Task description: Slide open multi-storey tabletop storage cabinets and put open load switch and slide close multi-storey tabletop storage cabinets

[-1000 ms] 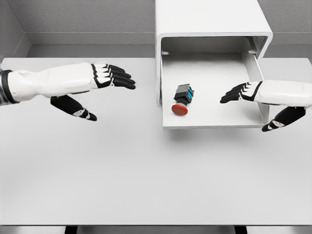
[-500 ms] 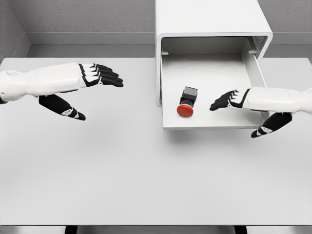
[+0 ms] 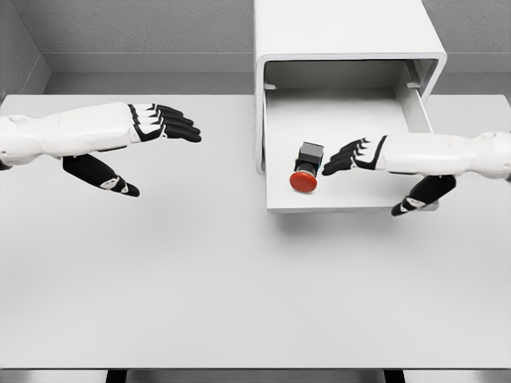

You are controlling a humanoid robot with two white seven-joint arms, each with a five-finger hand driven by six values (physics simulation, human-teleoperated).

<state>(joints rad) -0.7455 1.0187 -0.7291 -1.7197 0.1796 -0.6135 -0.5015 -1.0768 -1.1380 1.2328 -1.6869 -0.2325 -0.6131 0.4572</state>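
White desk (image 3: pixel 239 279) against a grey wall; I see the storage cabinet (image 3: pixel 343 32) at the back edge with its drawer (image 3: pixel 343 199) slid out. Load switch (image 3: pixel 306 165) lies inside the drawer, red button toward the front. My right hand (image 3: pixel 363 155) hovers over the drawer, fingers extended and holding nothing, fingertips just beside the switch. Left hand (image 3: pixel 140 136) floats flat and unclenched, well apart at the left.

switch (image 3: pixel 306 167) in drawer (image 3: pixel 343 120) — right hand (image 3: pixel 375 155) beside
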